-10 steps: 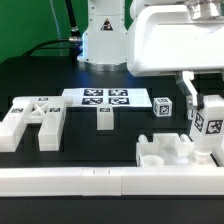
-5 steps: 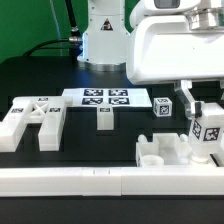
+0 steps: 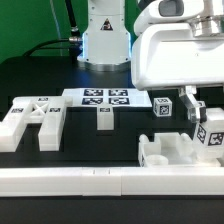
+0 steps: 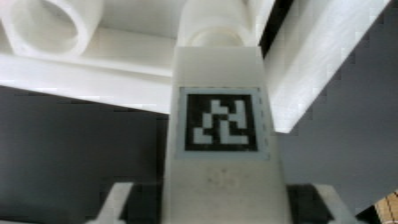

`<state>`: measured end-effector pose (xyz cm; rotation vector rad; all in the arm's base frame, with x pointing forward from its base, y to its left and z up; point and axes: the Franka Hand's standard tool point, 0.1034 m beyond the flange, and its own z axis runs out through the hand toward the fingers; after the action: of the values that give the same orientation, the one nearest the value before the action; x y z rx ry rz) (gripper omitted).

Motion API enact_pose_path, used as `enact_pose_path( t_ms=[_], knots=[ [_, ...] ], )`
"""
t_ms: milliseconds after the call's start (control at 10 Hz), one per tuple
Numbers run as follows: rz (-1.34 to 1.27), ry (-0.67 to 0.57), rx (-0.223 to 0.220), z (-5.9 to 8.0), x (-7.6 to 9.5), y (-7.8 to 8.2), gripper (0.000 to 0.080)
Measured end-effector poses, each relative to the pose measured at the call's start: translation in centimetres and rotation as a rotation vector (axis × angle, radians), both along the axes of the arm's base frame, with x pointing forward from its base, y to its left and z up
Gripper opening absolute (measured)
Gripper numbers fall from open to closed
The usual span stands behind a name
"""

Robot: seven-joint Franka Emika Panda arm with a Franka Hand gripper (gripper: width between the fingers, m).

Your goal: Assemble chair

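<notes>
Grasping noted: the gripper [image 3: 205, 117] is clenched on a white tagged bar [image 3: 212, 138], one finger on each side. The wrist view agrees; the bar [image 4: 219, 110] runs up between the two fingers [image 4: 125, 205], and its black-and-white tag faces the camera.

Bar is held upright at the exterior view's right, at the right-hand end of the seat slab [image 3: 165, 151]. Its lower end overlaps the slab's end in that picture; whether it touches or sits in a socket cannot be told. In the wrist view the seat slab [image 4: 80, 70] lies beyond the bar, with one round opening visible in it. The slab rests on the black surface [image 3: 40, 80], just behind the long plain rail [image 3: 90, 182] that runs across the front.

Other chair parts lie loose on the surface:
- a small cube [image 3: 163, 106] with a tag on its near face, between the marker board [image 3: 105, 97] and the gripper, touching neither;
- a short tagged piece [image 3: 105, 118], just in front of the marker board;
- a left blocky piece [image 3: 20, 123] and a second blocky piece [image 3: 50, 126], side by side at the exterior view's left, tags on their upper faces, well apart from the slab.

Arm housing [image 3: 175, 50] fills the upper right of the exterior view; the robot base [image 3: 105, 40] stands behind the marker board.
</notes>
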<state>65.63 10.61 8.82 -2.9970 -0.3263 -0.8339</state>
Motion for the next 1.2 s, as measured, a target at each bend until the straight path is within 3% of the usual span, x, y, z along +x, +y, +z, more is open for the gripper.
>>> enact_pose_path(
  t_ms=[400, 500, 600, 700, 800, 1200],
  knots=[
    [0.016, -0.027, -0.005, 0.0, -0.1, 0.1, 0.0291],
    [0.017, -0.027, -0.006, 0.0, -0.1, 0.1, 0.0476],
    [0.018, -0.027, -0.006, 0.0, -0.1, 0.1, 0.0589],
    [0.019, -0.027, -0.007, 0.0, -0.1, 0.1, 0.0589],
    [0.021, -0.026, -0.008, 0.4, 0.0, 0.1, 0.0639],
    [0.028, -0.012, -0.015, 3.4, 0.5, -0.1, 0.0649]
  ],
)
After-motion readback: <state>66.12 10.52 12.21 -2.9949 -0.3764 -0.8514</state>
